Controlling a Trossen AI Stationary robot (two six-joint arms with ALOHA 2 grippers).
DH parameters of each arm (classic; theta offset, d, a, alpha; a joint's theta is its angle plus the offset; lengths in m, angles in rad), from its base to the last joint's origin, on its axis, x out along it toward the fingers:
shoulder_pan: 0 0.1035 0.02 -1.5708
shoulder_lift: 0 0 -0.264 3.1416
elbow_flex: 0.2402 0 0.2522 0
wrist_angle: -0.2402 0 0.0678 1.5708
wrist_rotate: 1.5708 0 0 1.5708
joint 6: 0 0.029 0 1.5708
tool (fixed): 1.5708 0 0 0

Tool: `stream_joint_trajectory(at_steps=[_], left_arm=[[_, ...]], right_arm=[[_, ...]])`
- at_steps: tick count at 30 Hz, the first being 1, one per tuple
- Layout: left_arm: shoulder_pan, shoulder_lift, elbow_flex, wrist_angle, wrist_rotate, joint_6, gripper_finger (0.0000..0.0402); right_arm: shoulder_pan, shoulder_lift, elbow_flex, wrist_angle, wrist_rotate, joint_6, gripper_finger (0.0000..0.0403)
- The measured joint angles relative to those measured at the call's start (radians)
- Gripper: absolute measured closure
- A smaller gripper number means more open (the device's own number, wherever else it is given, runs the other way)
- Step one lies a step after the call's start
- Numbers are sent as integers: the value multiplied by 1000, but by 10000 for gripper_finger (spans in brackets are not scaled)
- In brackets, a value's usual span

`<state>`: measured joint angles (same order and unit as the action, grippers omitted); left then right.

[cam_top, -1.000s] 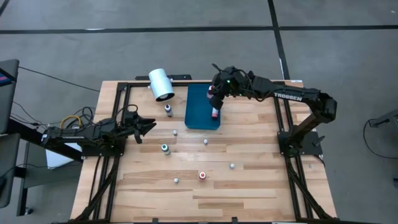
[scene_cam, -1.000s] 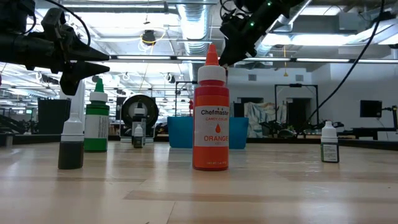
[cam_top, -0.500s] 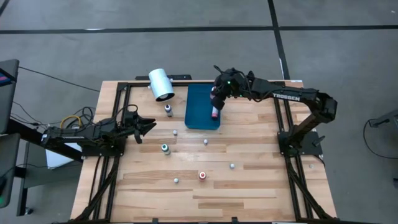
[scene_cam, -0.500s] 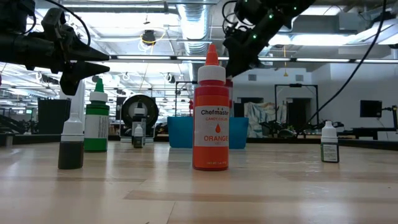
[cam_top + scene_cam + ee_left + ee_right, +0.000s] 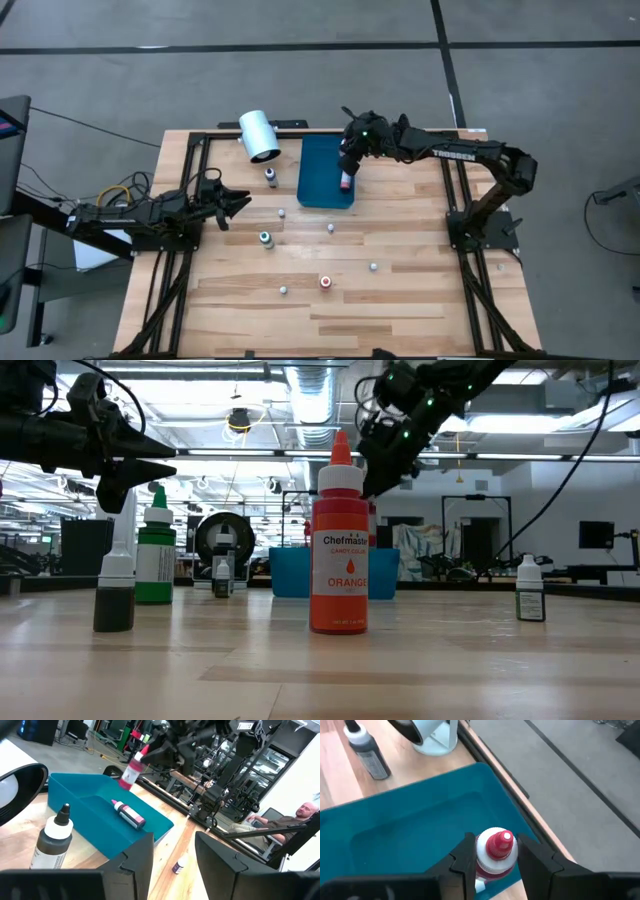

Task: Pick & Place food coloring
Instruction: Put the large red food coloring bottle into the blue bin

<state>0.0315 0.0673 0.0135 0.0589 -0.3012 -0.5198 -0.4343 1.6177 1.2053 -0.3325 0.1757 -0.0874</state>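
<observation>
Wooden table (image 5: pixel 400 300), seen from above. Blue tray (image 5: pixel 322 160) at about 12 o'clock of the tabletop, white cylinder (image 5: pixel 259 136) on its side at 11 o'clock beside it. Right gripper (image 5: pixel 346 172) above the tray's 3 o'clock edge, fingers (image 5: pixel 538 857) clamped on a pink-topped bottle (image 5: pixel 494 853), held in the air, tilted. Another pink bottle (image 5: pixel 128 814) flat on the tray floor. Left gripper (image 5: pixel 240 203) at 9 o'clock, above the wood, fingers (image 5: pixel 220 857) partly open, holding nothing. Dark-topped bottle (image 5: pixel 270 177) upright just beside the tray at its 9 o'clock. Green bottle (image 5: pixel 265 239) near centre; orange bottle (image 5: pixel 339 540) upright toward 6 o'clock. Small whitish bottles (image 5: pixel 374 267) scattered well apart across the middle.
</observation>
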Motion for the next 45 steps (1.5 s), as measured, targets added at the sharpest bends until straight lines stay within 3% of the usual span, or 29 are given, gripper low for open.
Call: stream_joint_trajectory(at_steps=[15, 45], left_arm=[[0, 0, 0, 0, 0, 0, 265], [1, 0, 0, 0, 2, 0, 265]], right_arm=[[-32, 161, 4, 177, 47, -26, 295], [-59, 174, 1, 155, 42, 22, 295]])
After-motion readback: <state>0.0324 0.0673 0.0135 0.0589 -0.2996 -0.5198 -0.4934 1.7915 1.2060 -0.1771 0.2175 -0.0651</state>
